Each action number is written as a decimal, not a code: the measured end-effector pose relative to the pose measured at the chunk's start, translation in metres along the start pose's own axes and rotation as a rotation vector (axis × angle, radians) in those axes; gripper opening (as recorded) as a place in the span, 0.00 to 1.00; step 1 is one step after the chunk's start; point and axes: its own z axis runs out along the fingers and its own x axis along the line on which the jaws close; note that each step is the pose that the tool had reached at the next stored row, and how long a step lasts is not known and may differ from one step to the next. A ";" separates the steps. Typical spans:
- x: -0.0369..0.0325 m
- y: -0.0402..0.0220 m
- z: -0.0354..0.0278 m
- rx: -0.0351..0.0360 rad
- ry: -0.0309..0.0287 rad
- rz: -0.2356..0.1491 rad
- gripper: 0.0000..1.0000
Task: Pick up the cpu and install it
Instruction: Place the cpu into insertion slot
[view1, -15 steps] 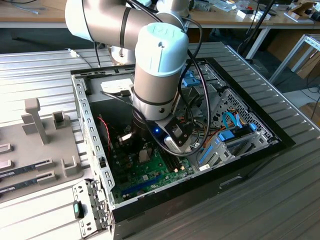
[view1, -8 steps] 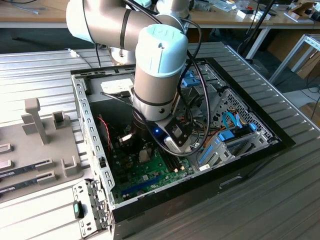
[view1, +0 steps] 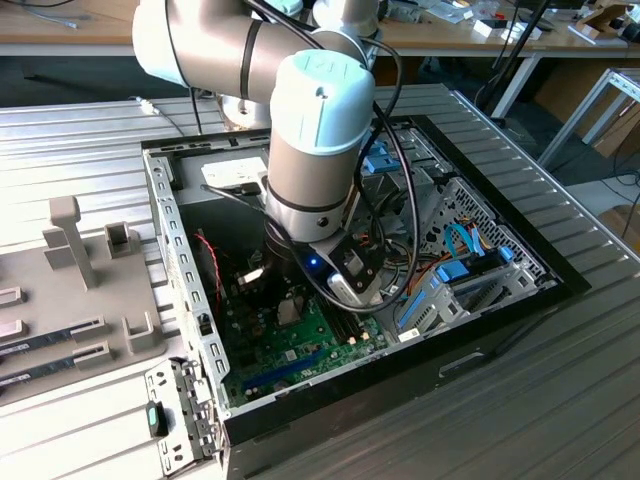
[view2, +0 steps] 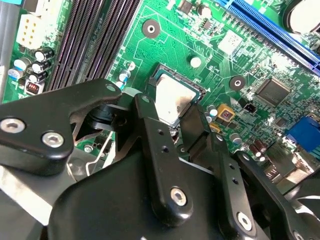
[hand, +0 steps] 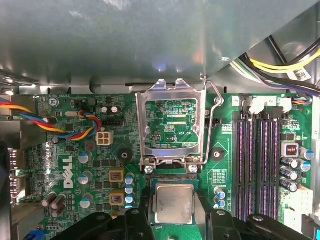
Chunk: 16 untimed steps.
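Observation:
The cpu (hand: 174, 202), a small square chip with a dull silver lid and a green rim, lies low over the open socket on the green motherboard (hand: 75, 150). My gripper (hand: 175, 222) reaches down on it, one black finger (view2: 150, 125) against each of two opposite edges; in the second wrist view the cpu (view2: 172, 100) shows between the fingertips of the gripper (view2: 175, 122). The socket's metal load plate (hand: 170, 125) stands hinged up behind it. I cannot tell whether the chip is fully seated. In the exterior view the arm's wrist (view1: 315, 150) reaches into the computer case (view1: 190, 290).
Empty dark memory slots (hand: 255, 165) run beside the socket, and coloured cables (hand: 75, 125) cross the board on the other side. Cable bundles and a drive cage (view1: 460, 250) fill the case towards the exterior view's right. A grey parts tray (view1: 70, 290) lies at its left.

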 end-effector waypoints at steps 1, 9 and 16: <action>0.0000 0.0007 -0.0002 0.0002 0.0001 0.000 0.45; 0.0001 0.0013 -0.0001 -0.0017 0.0001 0.000 0.42; 0.0009 0.0011 -0.0039 -0.0018 -0.0001 -0.001 0.42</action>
